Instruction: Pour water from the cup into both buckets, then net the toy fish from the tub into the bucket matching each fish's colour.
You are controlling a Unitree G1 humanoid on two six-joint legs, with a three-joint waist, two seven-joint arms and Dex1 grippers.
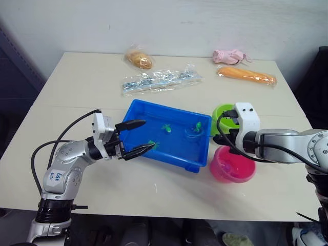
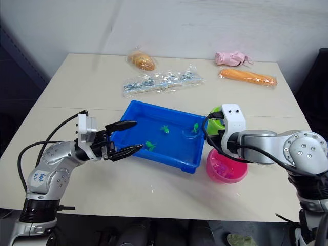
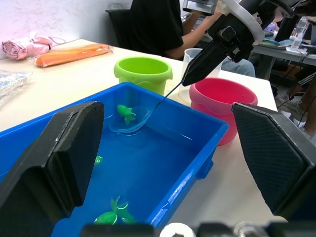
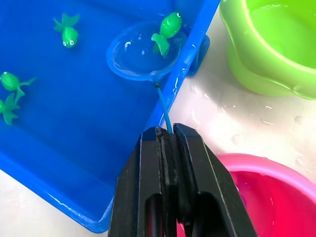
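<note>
Right wrist view puts my right gripper (image 4: 169, 134) nearest, its fingers pinched tight on the net (image 4: 143, 57) handle, with the hoop lying in the blue tub (image 4: 59, 197) under one green fish (image 4: 167, 30) at the corner beside the green bucket (image 4: 269, 47). I judge the handle thin and a bit springy, the wet fish light and slippery, so I'd keep my hold low on the handle and lift level. My left gripper (image 1: 134, 137) hangs with its fingers spread apart over the tub's near-left rim, holding nothing. The pink bucket (image 1: 233, 165) sits just beside the tub's near-right corner, the green one behind it. I count four green fish in the tub, two buckets, one net. Behind the buckets, the left wrist view shows the clear cup (image 3: 193, 61). Furthest back lie four bagged items (image 1: 161, 79).
</note>
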